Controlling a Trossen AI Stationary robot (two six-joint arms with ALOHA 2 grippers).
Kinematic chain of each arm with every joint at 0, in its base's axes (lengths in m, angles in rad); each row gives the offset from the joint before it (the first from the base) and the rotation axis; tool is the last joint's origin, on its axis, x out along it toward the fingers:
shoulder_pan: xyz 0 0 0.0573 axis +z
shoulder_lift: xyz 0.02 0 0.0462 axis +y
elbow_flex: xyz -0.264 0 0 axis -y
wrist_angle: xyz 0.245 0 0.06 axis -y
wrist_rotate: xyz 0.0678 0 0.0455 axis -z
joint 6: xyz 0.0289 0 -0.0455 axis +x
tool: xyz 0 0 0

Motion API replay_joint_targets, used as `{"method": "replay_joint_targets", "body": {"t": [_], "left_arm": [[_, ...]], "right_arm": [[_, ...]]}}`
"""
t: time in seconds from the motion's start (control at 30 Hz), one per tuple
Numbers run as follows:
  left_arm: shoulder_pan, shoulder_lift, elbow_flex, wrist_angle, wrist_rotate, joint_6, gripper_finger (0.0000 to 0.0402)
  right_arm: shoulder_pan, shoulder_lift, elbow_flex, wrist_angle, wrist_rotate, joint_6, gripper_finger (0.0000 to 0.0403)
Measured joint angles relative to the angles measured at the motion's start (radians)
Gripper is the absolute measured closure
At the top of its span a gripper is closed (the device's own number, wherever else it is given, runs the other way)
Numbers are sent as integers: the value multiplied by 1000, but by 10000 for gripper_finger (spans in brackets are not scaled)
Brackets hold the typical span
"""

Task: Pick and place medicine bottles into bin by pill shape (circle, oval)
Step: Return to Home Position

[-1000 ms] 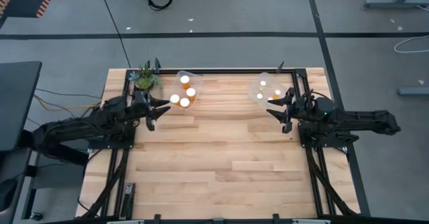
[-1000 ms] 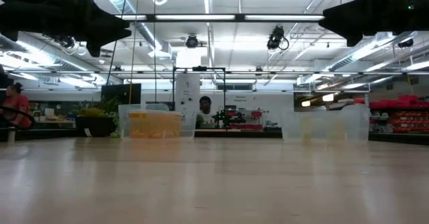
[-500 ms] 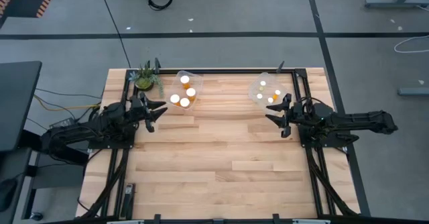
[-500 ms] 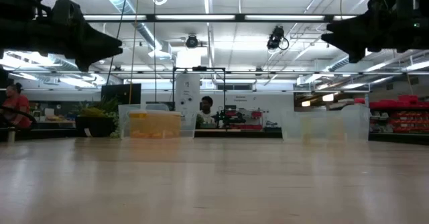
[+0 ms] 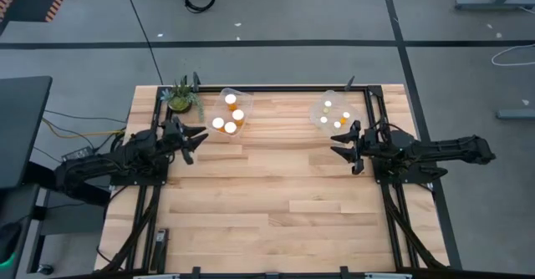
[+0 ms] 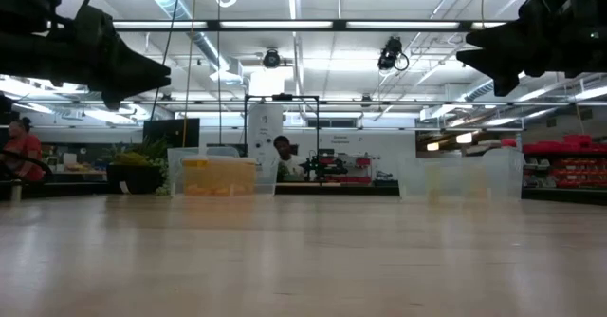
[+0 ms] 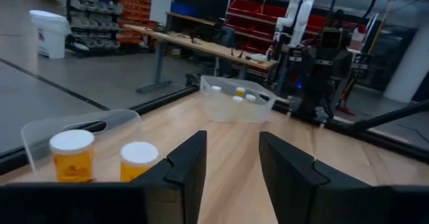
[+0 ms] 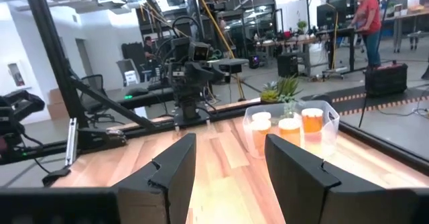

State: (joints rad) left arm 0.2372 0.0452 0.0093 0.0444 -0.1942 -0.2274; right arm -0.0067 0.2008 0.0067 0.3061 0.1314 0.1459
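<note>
Both arms clear of table, bottles binned
Left gripper (image 5: pixel 194 139) mid-left, right gripper (image 5: pixel 343 144) mid-right, jaws apart; small orange white-capped medicine bottles (image 5: pixel 238 115) inside clear plastic bins (image 5: pixel 248 102), upper centre

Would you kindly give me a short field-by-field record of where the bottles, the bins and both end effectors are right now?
left bin: far-left part of the table, beside the potted plant
left bin contents: four white-capped orange bottles
right bin: far-right part of the table
right bin contents: four capped bottles
left end effector: open, empty, raised near the left bin
right end effector: open, empty, raised near the right bin
loose bottles: none visible outside the bins
</note>
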Motion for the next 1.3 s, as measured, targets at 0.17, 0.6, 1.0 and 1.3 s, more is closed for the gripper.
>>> {"method": "replay_joint_targets", "body": {"t": [0.17, 0.6, 1.0, 1.3], "left_arm": [[-4, 0, -1, 24, -7, -13, 249], [-4, 0, -1, 52, -5, -15, 261], [-4, 0, -2, 53, -4, -13, 250], [-4, 0, -2, 54, -4, -13, 256]], "right_arm": [[0, 0, 0, -5, -1, 0, 217], [0, 0, 0, -5, -1, 0, 217], [0, 0, 0, -5, -1, 0, 217], [0, 0, 1, -5, -1, 0, 217]]}}
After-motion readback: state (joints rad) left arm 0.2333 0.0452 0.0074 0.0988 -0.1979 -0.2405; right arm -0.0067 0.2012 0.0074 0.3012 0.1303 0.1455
